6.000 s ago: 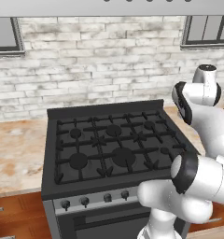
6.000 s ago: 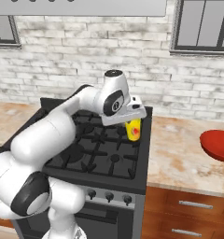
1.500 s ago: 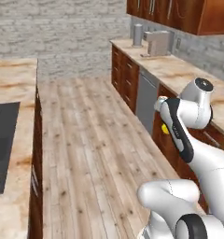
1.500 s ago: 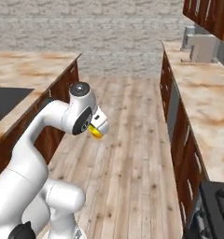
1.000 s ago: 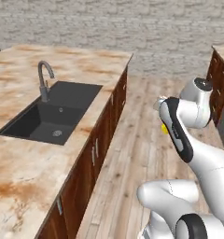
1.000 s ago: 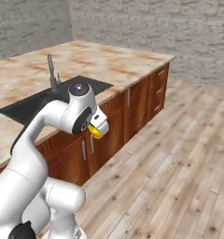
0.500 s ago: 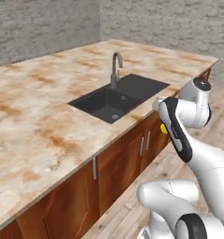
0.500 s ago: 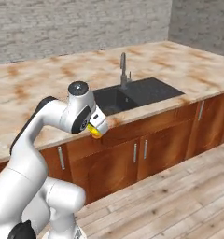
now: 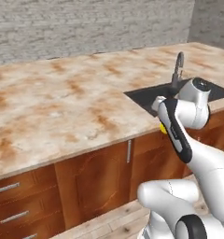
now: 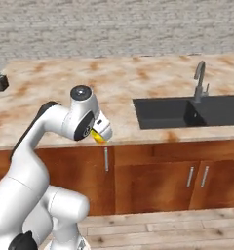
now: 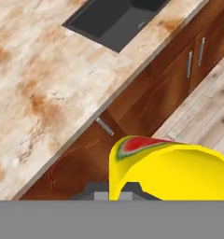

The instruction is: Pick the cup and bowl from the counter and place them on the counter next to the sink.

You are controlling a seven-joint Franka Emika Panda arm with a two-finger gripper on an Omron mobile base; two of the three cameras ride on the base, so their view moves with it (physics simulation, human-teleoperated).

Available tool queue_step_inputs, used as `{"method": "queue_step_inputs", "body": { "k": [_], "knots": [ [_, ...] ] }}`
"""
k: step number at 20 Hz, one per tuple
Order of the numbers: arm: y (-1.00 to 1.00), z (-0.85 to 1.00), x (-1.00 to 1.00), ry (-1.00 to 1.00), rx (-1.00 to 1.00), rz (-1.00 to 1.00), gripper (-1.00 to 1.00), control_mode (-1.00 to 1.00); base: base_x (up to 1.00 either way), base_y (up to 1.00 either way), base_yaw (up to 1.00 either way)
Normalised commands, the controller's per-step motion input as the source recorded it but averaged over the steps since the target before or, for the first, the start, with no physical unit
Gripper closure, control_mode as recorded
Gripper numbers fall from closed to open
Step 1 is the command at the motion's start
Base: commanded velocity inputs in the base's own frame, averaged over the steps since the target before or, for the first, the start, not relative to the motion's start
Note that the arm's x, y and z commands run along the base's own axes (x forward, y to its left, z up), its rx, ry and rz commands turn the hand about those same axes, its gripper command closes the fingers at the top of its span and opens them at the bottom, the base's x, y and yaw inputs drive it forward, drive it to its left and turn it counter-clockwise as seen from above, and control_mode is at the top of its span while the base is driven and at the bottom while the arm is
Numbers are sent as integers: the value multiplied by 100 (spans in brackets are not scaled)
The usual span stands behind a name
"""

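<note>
gripper is clamped on the yellow cup, held off the front edge of the counter, with the sink at about three o'clock. cup not yet set down; bowl fetch remains.

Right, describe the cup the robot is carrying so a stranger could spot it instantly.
Start at the long beige counter with rust veins and the dark sink set into it. In front of its edge, left of the sink in the right base view, the white arm's gripper is shut on the cup. It is bright yellow with a watermelon-like red and green patch, the most vivid thing around.
</note>
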Motion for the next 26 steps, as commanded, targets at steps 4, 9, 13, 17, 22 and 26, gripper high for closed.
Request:
{"method": "queue_step_inputs", "body": {
  "k": [4,9,13,17,22,26],
  "knots": [
    [0,0,0,0,0,0,100,100,47,-61,62],
    [0,0,0,0,0,0,100,100,47,-66,59],
    [0,0,0,0,0,0,100,100,14,-73,19],
    [0,0,0,0,0,0,100,100,34,-72,2],
    [0,0,0,0,0,0,100,100,79,-34,-8],
    [0,0,0,0,0,0,100,100,66,-9,-15]
  ]
}}
